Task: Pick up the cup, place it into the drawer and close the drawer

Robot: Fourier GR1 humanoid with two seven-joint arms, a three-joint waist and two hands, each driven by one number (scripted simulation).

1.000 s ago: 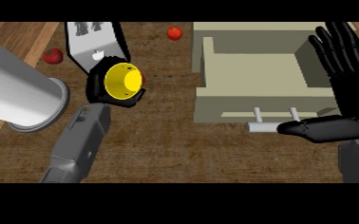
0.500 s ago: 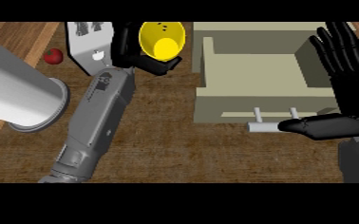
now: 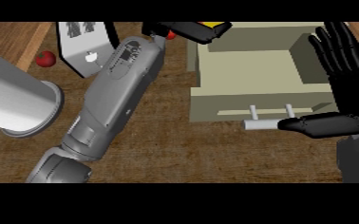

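1. A wooden worktop [image 3: 168,147] fills the head view, with an open beige drawer [image 3: 252,66] at the upper right.
2. The left robot hand [image 3: 184,29] reaches to the top edge, over the drawer's upper left corner, its black fingers curled round a yellow cup [image 3: 214,25].
3. Only a sliver of the cup shows past the fingers, so whether it is upright or tilted cannot be told.
4. The right robot hand [image 3: 336,57] rests open at the right edge, fingers straight, with its thumb lying beside the drawer's pale handle [image 3: 270,118].
5. A large grey cylinder [image 3: 24,104] stands at the left.
6. A small red ball [image 3: 45,59] lies near a grey and white board [image 3: 84,42].
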